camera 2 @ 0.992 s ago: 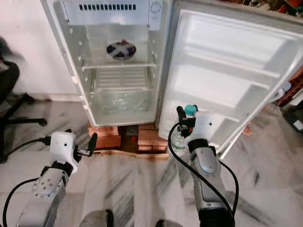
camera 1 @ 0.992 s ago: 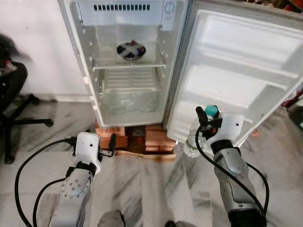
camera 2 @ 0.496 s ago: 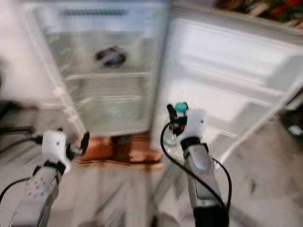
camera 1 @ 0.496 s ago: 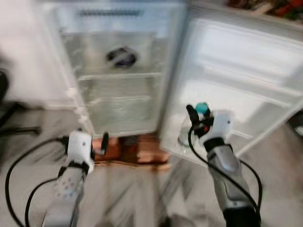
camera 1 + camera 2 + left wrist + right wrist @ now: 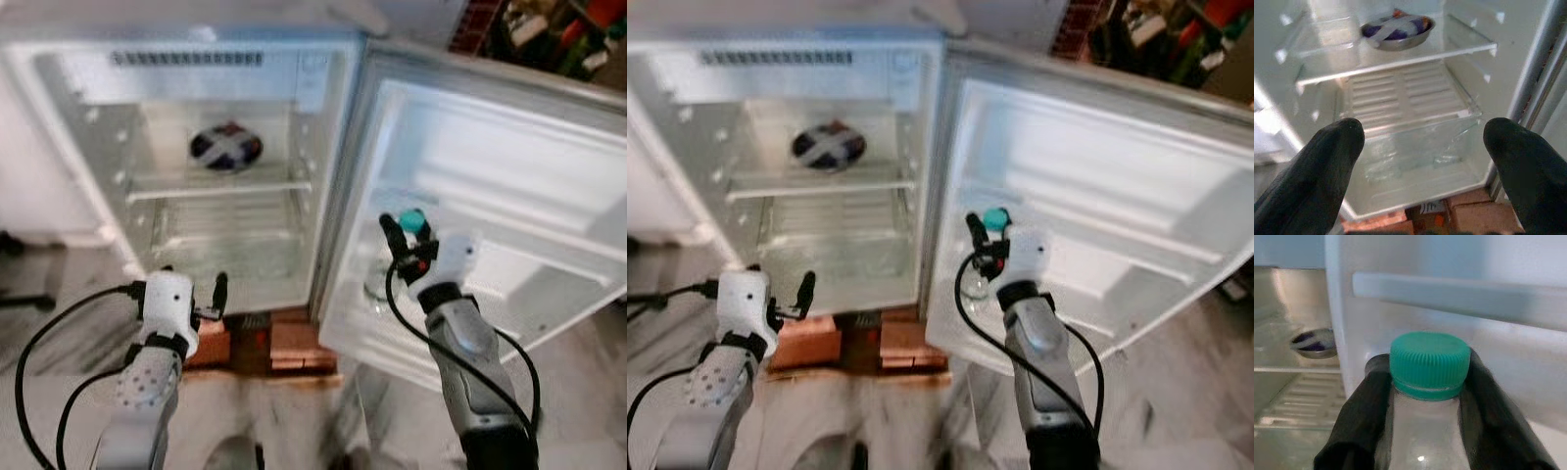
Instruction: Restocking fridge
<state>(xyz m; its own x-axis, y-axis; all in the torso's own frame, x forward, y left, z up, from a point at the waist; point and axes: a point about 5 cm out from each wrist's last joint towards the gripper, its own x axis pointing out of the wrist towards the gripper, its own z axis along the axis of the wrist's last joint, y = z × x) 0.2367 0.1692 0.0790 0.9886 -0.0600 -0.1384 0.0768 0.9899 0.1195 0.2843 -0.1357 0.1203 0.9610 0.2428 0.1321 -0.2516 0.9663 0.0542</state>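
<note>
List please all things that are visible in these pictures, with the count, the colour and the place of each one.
Fridge: one, white, open, standing on bricks.
Fridge door: one, white, swung open to the right.
Bowl: one, metal with dark contents, on the upper shelf.
Shelf: one, clear, under the bowl.
Crisper drawer: one, clear, at the fridge bottom.
Bottle: one, clear, with green cap, held in front of the door's lower rack.
Bricks: several, reddish, under the fridge.
Left gripper: black fingers, open, low before the fridge.
Right gripper: black fingers, shut on the bottle neck.
</note>
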